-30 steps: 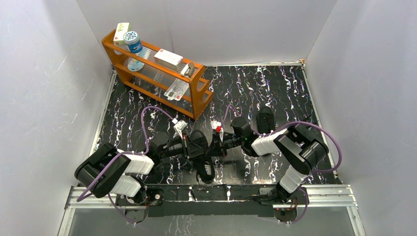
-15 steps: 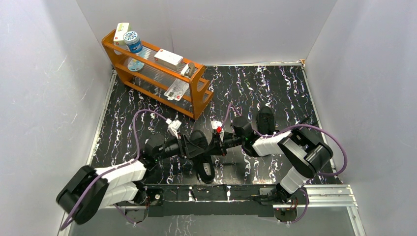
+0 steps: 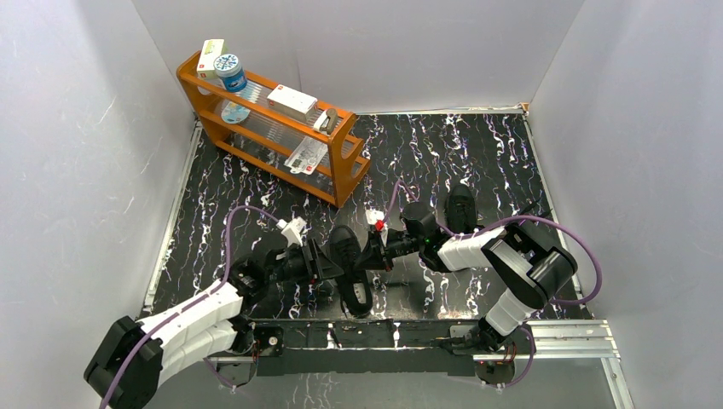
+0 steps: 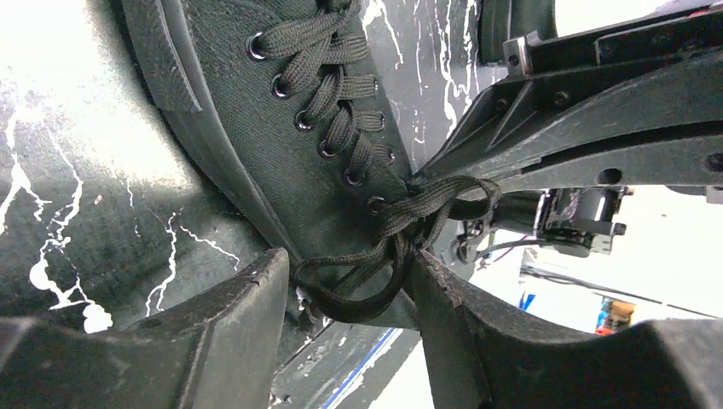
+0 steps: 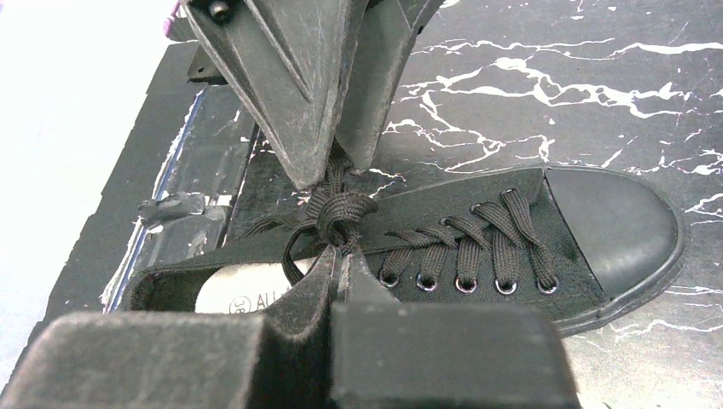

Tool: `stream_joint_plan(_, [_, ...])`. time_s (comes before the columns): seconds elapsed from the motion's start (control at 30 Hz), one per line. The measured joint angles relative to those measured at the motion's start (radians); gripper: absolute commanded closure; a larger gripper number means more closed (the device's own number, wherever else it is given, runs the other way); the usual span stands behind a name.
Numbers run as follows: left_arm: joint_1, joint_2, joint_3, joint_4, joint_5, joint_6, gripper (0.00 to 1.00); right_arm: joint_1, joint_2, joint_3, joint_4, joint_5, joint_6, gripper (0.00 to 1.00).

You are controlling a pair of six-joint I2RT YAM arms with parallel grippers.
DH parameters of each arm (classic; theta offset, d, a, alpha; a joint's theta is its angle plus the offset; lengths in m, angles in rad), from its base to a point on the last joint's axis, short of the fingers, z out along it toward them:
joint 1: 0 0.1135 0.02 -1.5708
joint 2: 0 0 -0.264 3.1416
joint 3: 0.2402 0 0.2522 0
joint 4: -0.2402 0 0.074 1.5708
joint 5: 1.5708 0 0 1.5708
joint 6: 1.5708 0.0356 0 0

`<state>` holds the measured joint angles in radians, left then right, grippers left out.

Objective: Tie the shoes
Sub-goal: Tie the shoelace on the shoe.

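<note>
One black shoe (image 3: 356, 292) lies between my two grippers, toe pointing away; its eyelets and laces (image 4: 328, 111) fill the left wrist view. A bow knot (image 5: 344, 213) sits at the top of the lacing. My left gripper (image 4: 349, 273) stands open, a slack lace loop (image 4: 358, 302) lying loose between its fingers. My right gripper (image 5: 343, 256) is shut on the lace right at the knot, and its fingers (image 4: 554, 111) come in from the right. The second shoe (image 3: 461, 207) lies behind the right arm.
An orange wooden rack (image 3: 349, 162) with boxes and a jar stands at the back left of the black marbled mat (image 3: 477, 145). White walls close in on three sides. A metal rail (image 3: 426, 332) runs along the near edge.
My left gripper has opened, let go of the lace loop and drawn back to the left and nearer. The right gripper stays shut at the knot.
</note>
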<state>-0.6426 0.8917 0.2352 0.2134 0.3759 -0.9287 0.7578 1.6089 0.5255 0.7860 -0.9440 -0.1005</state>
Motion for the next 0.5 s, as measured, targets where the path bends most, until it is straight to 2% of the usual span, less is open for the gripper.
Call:
stream_joint_plan(0.13, [0.0,-0.026,0.0,-0.012,-0.003,-0.056,0.52,0.0,0.0,0.0,-0.009,0.003,-0.004,1.0])
stream_joint_plan(0.3, [0.0,0.013,0.0,-0.011,0.01,-0.069,0.75,0.0,0.0,0.0,-0.029,0.006,-0.006,1.0])
stream_joint_plan(0.5, [0.0,0.097,0.0,-0.024,0.04,-0.07,0.88,0.0,-0.003,0.004,-0.071,0.025,-0.014,1.0])
